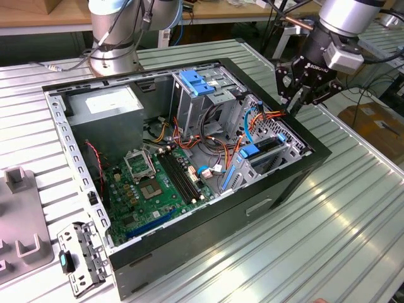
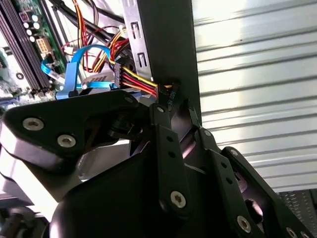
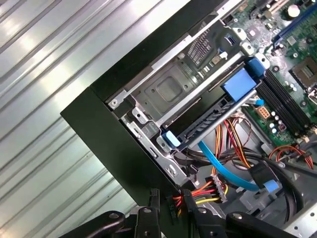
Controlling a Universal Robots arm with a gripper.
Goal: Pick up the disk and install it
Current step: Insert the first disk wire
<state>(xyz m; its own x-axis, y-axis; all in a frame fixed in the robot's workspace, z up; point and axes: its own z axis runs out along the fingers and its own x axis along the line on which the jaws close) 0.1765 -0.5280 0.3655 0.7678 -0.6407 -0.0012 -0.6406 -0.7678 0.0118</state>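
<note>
Gripper (image 1: pixel 302 95) hovering at the computer case's (image 1: pixel 278 189) rim
The disk (image 1: pixel 268 151) is sitting in its bay, below the jaws, which are standing nearly together, gripping nothing

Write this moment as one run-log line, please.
gripper: above case wall edge, beside power connector | holding: nothing seen | disk: seated in drive bay, blue carrier
</note>
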